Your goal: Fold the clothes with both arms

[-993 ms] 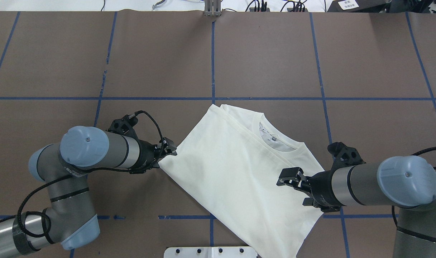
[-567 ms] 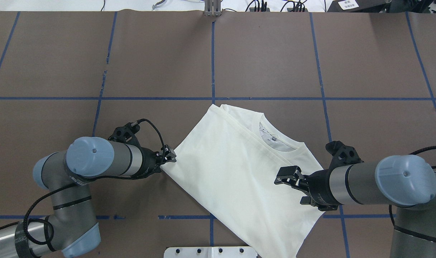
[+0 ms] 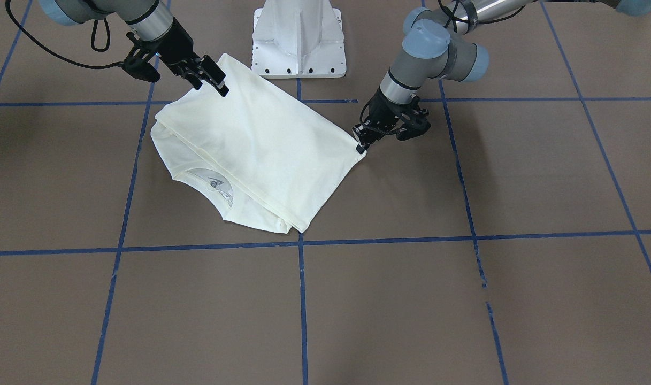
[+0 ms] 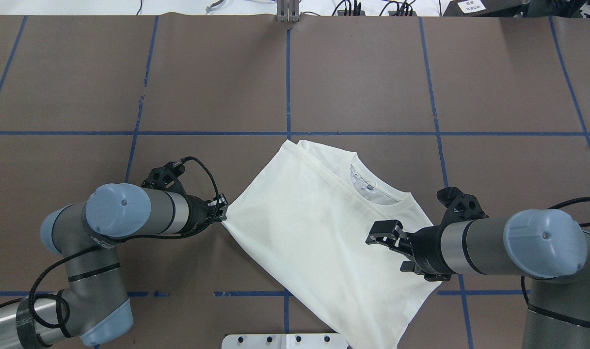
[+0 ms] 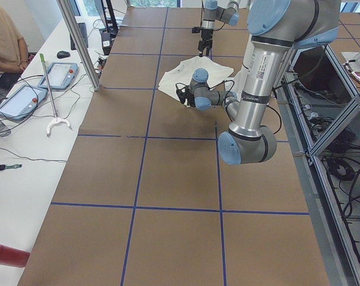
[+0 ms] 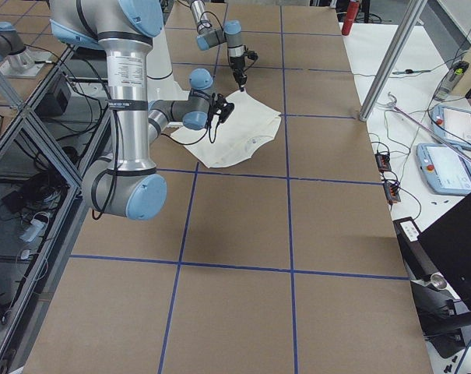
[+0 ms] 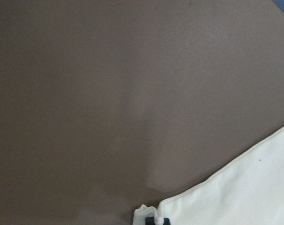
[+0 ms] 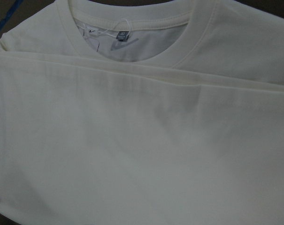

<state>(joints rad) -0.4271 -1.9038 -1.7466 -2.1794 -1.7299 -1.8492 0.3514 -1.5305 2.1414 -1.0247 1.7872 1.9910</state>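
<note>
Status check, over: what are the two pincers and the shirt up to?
Left pincer shut on shirt corner. Right pincer open, above shirt. Shirt folded, flat on table. Nothing blocking.

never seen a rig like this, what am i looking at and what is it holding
Two robot arms, the left arm and right arm, stand at a brown table marked with blue tape. Six cameras show one moment: one from above behind the robot, one facing it, one from each table end, one on each wrist. A cream shirt lies half folded on the table, collar showing. The left pincer is shut on a corner of the shirt. The right pincer is open above the shirt, holding nothing.
</note>
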